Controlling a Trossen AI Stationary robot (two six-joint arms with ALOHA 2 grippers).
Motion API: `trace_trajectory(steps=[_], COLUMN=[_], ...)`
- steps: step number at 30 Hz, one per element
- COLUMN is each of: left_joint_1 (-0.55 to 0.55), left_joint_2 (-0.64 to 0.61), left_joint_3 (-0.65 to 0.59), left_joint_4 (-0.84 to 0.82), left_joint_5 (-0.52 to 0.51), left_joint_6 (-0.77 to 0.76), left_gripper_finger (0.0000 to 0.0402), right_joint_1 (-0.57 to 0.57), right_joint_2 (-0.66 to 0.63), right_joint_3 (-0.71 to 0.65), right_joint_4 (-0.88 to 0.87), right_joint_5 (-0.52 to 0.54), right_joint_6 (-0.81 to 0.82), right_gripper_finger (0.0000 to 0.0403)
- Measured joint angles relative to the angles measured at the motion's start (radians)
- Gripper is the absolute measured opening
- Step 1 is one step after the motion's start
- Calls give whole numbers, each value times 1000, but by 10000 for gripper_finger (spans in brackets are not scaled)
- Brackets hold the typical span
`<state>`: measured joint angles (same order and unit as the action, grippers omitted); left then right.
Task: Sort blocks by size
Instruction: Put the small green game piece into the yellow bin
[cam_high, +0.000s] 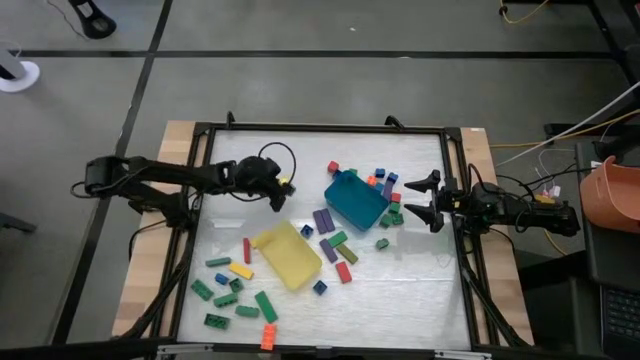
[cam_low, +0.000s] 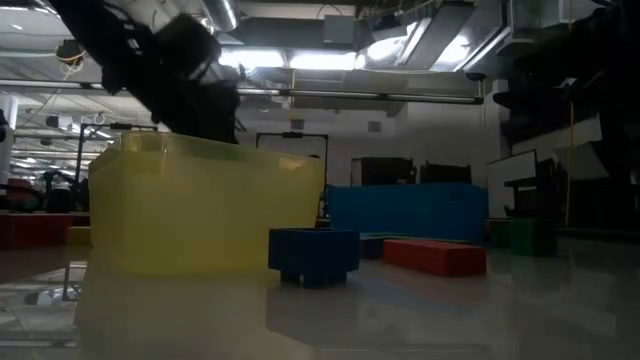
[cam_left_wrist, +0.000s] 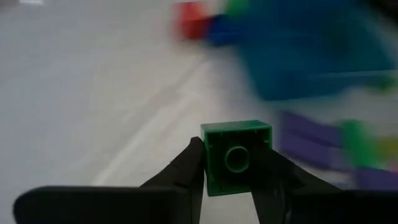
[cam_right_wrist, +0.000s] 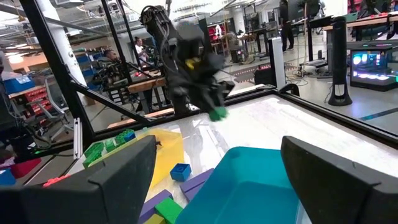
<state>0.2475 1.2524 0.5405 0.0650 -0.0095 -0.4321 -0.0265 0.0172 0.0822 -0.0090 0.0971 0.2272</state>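
Note:
My left gripper (cam_high: 279, 197) is over the table's far left part, beyond the yellow tray (cam_high: 286, 256), and is shut on a small green cube block (cam_left_wrist: 236, 155). The right wrist view shows that block (cam_right_wrist: 217, 114) clear of the tabletop. At the table's right edge my right gripper (cam_high: 421, 197) waits, open, with nothing between its fingers, facing the teal-blue tray (cam_high: 356, 199). More blocks lie loose: green and yellow ones at the near left (cam_high: 232, 291), purple and green ones (cam_high: 334, 240) between the trays. My left gripper pinches the green cube block by two opposite side walls (cam_left_wrist: 208, 163) between its two fingers (cam_left_wrist: 189, 167). The fingers slant down from the table's left. The block's hollow underside (cam_left_wrist: 237, 158) faces the wrist camera. It is lifted clear of the table.
The teal-blue tray stands tilted right of centre, with red, blue and green blocks (cam_high: 384, 182) around its far side. In the low view a blue block (cam_low: 313, 255) and a red block (cam_low: 435, 256) lie in front of the trays. Black frame rails (cam_high: 320, 129) border the table.

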Motion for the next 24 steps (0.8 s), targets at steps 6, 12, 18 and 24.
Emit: trace_trajectory(steps=[6, 12, 18, 24], left_joint_1=[-142, -326, -411, -425], left_joint_2=[-43, -27, -25, -25], left_joint_3=[6, 6, 6, 6], left_joint_4=[-3, -2, 0, -1], left_joint_5=[205, 210, 94, 21], left_joint_6=[2, 39, 40, 36], left_gripper_finger=[92, 94, 104, 161], right_joint_1=[0, 0, 0, 0], right_joint_2=[0, 0, 0, 0], right_joint_3=[0, 0, 0, 0], right_joint_4=[0, 0, 0, 0], right_joint_5=[-1, -1, -1, -1], right_joint_6=[0, 0, 0, 0], right_gripper_finger=[344, 344, 344, 344])
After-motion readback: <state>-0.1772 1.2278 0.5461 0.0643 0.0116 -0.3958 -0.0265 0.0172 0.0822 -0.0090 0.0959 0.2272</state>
